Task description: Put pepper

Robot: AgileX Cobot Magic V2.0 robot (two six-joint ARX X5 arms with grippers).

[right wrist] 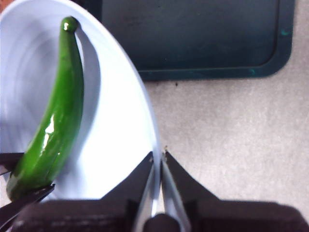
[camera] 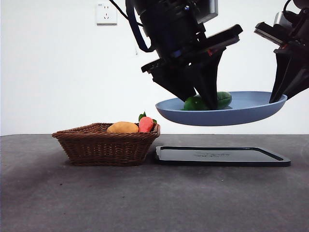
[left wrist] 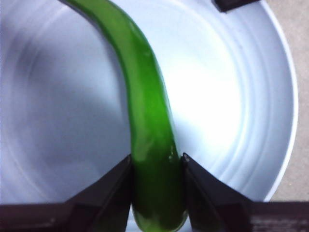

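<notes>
The pepper [camera: 208, 101] is long, glossy and dark green, and it lies in the blue plate [camera: 251, 113]. My left gripper [camera: 205, 102] reaches down into the plate and is shut on one end of the pepper [left wrist: 157, 193]. My right gripper [camera: 278, 96] is shut on the plate's rim [right wrist: 155, 159] and holds the plate in the air above the dark tray [camera: 222, 156]. The right wrist view shows the whole pepper [right wrist: 55, 116] inside the plate, with the left gripper's fingertips [right wrist: 29, 195] at its near end.
A wicker basket [camera: 104, 145] stands left of the tray on the grey table. It holds a yellow-orange oval fruit [camera: 122, 127] and a red-orange piece with green leaves [camera: 146, 123]. A wall socket [camera: 106, 13] is on the white back wall.
</notes>
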